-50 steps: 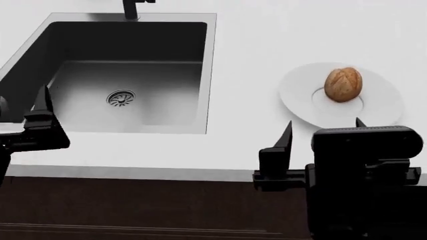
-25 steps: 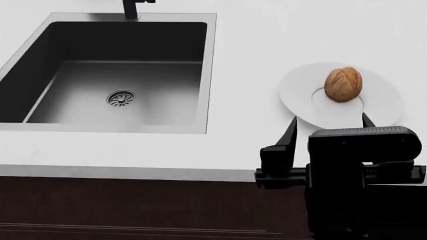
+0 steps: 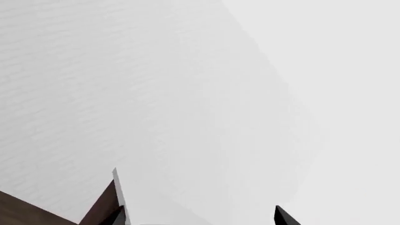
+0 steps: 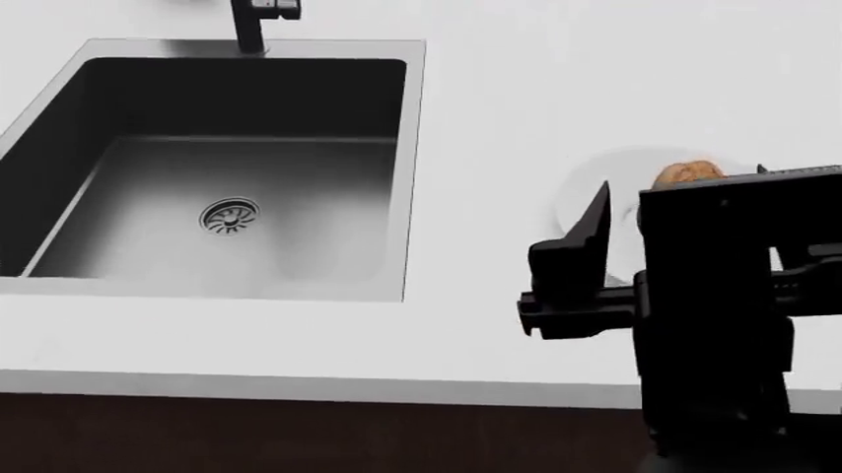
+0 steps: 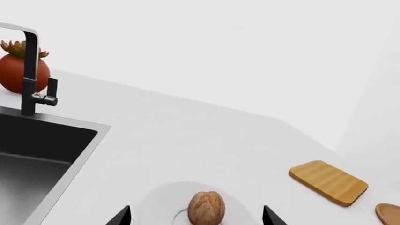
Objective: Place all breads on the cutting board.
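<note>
1. Roll (image 5: 206, 207) sits on a white plate (image 5: 156, 204), upright-ish, near the plate's middle; brown crust with pale score lines.
2. In the head view the roll (image 4: 687, 172) is mostly hidden behind the right arm; only its top shows above the black housing. Plate (image 4: 586, 192) rim shows left of the arm.
3. Right gripper (image 5: 196, 216) hangs over the counter just in front of the plate, fingers spread wide, one tip on each side of the roll in the wrist view. Not touching the roll; nothing held.
4. Head view shows one right finger (image 4: 595, 222) pointing up over the plate's near edge; the other finger is hidden by the arm.
5. Board (image 5: 328, 182) lies flat on the counter (image 5: 206, 140), well apart from the plate, on the side away from the sink. Nothing on it.
6. A round wooden edge (image 5: 388, 214) shows just beside the board at the frame edge; mostly cut off.
7. Sink (image 4: 217, 177) is set into the counter on the robot's left of the plate, drain (image 4: 228, 215) in its floor, black faucet (image 4: 252, 20) at the back rim.
8. A red round pot with a green plant (image 5: 18, 70) stands behind the faucet (image 5: 31, 79).
9. Left gripper (image 3: 196, 218): only two dark fingertips show at the wrist frame edge, set apart, so spread open with nothing between. It faces a plain white surface; a strip of dark wood (image 3: 37, 213) in the corner. Not visible in the head view.
10. Second bread: not seen in any view.
</note>
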Robot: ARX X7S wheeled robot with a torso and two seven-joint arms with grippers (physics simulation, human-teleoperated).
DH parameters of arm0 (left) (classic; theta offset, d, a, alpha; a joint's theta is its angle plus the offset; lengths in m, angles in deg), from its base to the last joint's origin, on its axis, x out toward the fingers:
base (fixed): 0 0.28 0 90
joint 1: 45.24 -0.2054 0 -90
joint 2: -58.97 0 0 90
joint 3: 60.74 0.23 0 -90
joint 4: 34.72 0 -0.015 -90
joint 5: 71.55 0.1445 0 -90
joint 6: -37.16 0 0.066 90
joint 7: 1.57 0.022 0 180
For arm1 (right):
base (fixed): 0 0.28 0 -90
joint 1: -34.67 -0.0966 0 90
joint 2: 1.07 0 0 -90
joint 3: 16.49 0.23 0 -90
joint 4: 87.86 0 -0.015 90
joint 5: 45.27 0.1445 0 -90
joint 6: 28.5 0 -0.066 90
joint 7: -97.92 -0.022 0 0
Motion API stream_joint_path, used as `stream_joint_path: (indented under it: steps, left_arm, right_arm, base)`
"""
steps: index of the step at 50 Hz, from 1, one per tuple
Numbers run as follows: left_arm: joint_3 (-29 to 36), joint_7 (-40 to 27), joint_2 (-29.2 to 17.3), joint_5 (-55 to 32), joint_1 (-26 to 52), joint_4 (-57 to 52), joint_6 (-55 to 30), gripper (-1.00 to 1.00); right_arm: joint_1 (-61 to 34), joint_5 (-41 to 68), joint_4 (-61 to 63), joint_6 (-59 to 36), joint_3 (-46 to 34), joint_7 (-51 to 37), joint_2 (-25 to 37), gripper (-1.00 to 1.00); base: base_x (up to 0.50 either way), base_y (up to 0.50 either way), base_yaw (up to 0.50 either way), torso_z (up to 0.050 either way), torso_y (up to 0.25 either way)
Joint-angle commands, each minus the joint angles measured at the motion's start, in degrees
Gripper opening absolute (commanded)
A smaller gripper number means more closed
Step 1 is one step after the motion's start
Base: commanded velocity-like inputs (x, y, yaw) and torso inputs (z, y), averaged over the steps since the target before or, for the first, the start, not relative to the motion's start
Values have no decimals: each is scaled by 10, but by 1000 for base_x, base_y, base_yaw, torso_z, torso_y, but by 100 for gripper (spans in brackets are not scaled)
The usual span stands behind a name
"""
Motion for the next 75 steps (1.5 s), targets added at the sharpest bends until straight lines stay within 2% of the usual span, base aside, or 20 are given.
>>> stream_joint_path:
  steps: [1,3,7,23,26,33,35,38,45,49,51,52,54,63,64,67,70,75]
  left_arm:
    - [8,-6,-9,-5,-9,1,12,100]
    - [12,-13,-19,-5,1,-15,-18,100]
    - [10,-10,-13,-8,-10,-1,11,100]
    - [20,-15,-22,-15,-16,2,19,100]
    - [22,-16,-24,-15,-16,2,18,100]
    - [25,-18,-27,-18,-19,4,21,100]
    - [30,-32,-45,-20,3,-27,-36,100]
    - [30,-34,-47,-21,3,-31,-41,100]
    - [32,-35,-49,-23,1,-31,-38,100]
    - [33,-34,-48,-23,-3,-25,-28,100]
    - [30,-25,-33,-22,-22,-4,16,100]
    - [34,-34,-47,-23,-5,-23,-24,100]
    - [35,-38,-51,-24,-2,-32,-37,100]
    - [39,-41,-55,-25,-2,-34,-39,100]
    - [38,-35,-47,-24,-13,-22,-15,100]
    - [40,-41,-56,-26,-3,-29,-34,100]
    - [40,-42,-57,-28,-2,-30,-36,100]
    - [42,-41,-58,-28,-4,-26,-31,100]
  right_arm:
    - [-55,103,59,-123,28,-56,34,100]
    - [-65,197,54,-123,47,-121,50,100]
    - [-81,351,38,-122,68,-238,78,100]
    - [-100,506,19,-120,74,-345,117,100]
    - [-111,579,4,-121,76,-387,125,100]
    - [-149,811,-61,-115,69,-553,161,100]
    - [-161,876,-76,-108,59,-601,172,100]
    - [-174,943,-91,-91,43,-649,189,100]
    - [-203,1025,-102,-68,-1,-705,228,100]
    - [-198,1030,-101,-60,-6,-704,230,100]
    - [-201,1039,-103,-54,-10,-707,235,100]
    - [-206,1052,-104,-52,-19,-714,241,100]
    - [-213,1062,-105,-49,-27,-722,249,100]
    - [-218,1067,-103,-38,-45,-724,252,100]
    - [-222,1071,-104,-36,-49,-727,254,100]
    - [-232,1088,-106,-26,-63,-736,255,100]
    - [-233,1126,-111,-2,-79,-750,260,100]
    - [-266,1247,-104,65,-123,-794,291,100]
  base:
    - [281,-43,0,0,0]
    - [287,-96,0,0,0]
    - [284,-147,0,0,0]
    - [289,-177,0,0,0]
    - [296,-177,0,0,0]
    - [293,-173,0,0,0]
    - [297,-154,0,0,0]
    - [290,-120,0,0,0]
    - [293,-101,0,0,0]
    - [291,-103,0,0,0]
    - [293,-102,0,0,0]
    - [289,-98,0,0,0]
    - [289,-98,0,0,0]
    - [293,-101,0,0,2]
    - [297,-102,0,0,0]
    - [293,-99,0,0,0]
    - [272,-64,0,0,0]
    - [41,0,0,0,0]
